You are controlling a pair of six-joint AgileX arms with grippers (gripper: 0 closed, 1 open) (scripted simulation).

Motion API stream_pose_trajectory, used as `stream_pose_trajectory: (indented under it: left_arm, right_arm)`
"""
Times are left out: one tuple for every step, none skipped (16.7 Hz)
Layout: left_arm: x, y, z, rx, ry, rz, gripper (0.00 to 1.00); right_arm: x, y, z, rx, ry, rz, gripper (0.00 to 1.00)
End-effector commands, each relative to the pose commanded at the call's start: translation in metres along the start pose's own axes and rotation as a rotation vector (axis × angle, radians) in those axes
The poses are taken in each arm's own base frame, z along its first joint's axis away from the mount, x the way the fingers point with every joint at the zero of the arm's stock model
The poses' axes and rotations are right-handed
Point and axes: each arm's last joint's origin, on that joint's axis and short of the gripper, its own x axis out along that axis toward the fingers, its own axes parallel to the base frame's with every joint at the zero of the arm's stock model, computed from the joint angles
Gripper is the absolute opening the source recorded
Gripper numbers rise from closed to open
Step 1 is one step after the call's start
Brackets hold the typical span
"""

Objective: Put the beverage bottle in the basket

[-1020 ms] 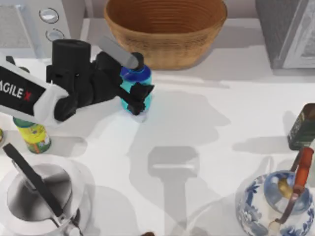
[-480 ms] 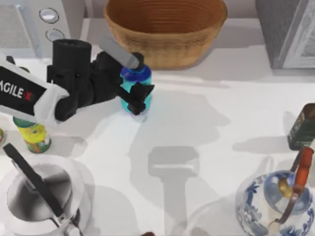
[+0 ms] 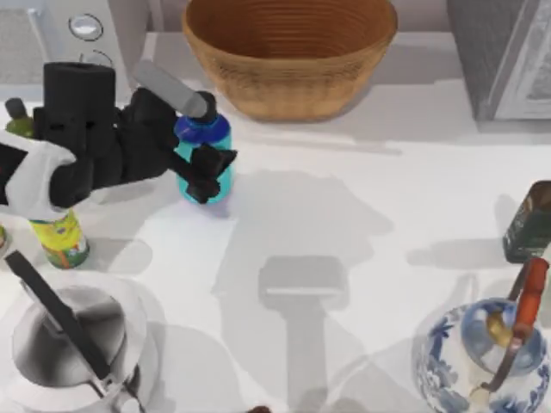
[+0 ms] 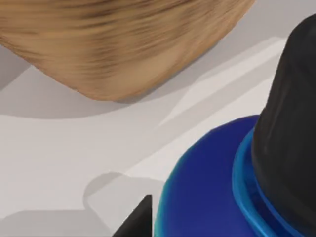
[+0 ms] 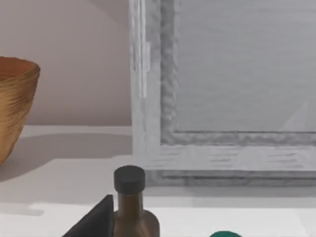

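Observation:
The cyan beverage bottle (image 3: 207, 148) with its blue shoulder (image 4: 207, 192) and black cap (image 4: 291, 123) hangs upright just above the table, left of centre. My left gripper (image 3: 203, 138) is shut on it, one finger on either side. The tan wicker basket (image 3: 293, 90) stands at the back centre, up and to the right of the bottle; its wall (image 4: 123, 44) looms close in the left wrist view. My right gripper (image 5: 153, 233) stays parked at the front, open, with one dark finger (image 5: 94, 222) showing.
A yellow canister (image 3: 57, 238) and a silver kettle (image 3: 69, 344) stand at the front left. A blue-white teapot (image 3: 482, 353) and an olive bottle (image 3: 527, 224) stand at the right. Grey appliances (image 3: 508, 52) flank the basket; the table's middle is bare.
My left gripper has carried the bottle to the left and lifted it off the table. The basket and the other objects have not moved.

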Motion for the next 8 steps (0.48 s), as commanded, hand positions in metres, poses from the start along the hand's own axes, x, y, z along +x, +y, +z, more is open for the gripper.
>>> stream_pose_trajectory:
  left_arm:
    - [-0.016, 0.001, 0.005, 0.003, -0.005, 0.001, 0.0]
    - [-0.035, 0.002, 0.011, 0.009, -0.017, 0.005, 0.0]
    - [-0.055, 0.001, 0.017, 0.019, -0.033, 0.01, 0.0]
    - [-0.073, 0.0, 0.02, 0.026, -0.045, 0.014, 0.0]
    - [-0.089, -0.001, 0.021, 0.028, -0.047, 0.015, 0.0]
    - [-0.102, -0.003, 0.019, 0.025, -0.045, 0.014, 0.0]
    - [-0.112, -0.005, 0.016, 0.022, -0.04, 0.012, 0.0]
    - [-0.119, -0.007, 0.014, 0.023, -0.039, 0.006, 0.0]
  right_arm:
    - [0.0, 0.0, 0.0, 0.0, 0.0, 0.0, 1.0]
    - [0.0, 0.0, 0.0, 0.0, 0.0, 0.0, 1.0]
    - [0.0, 0.0, 0.0, 0.0, 0.0, 0.0, 1.0]
    - [0.0, 0.0, 0.0, 0.0, 0.0, 0.0, 1.0]
    - [0.0, 0.0, 0.0, 0.0, 0.0, 0.0, 1.0]
    - [0.0, 0.0, 0.0, 0.0, 0.0, 0.0, 1.0]
    - [0.0, 0.0, 0.0, 0.0, 0.0, 0.0, 1.0]
    - [0.0, 0.0, 0.0, 0.0, 0.0, 0.0, 1.0]
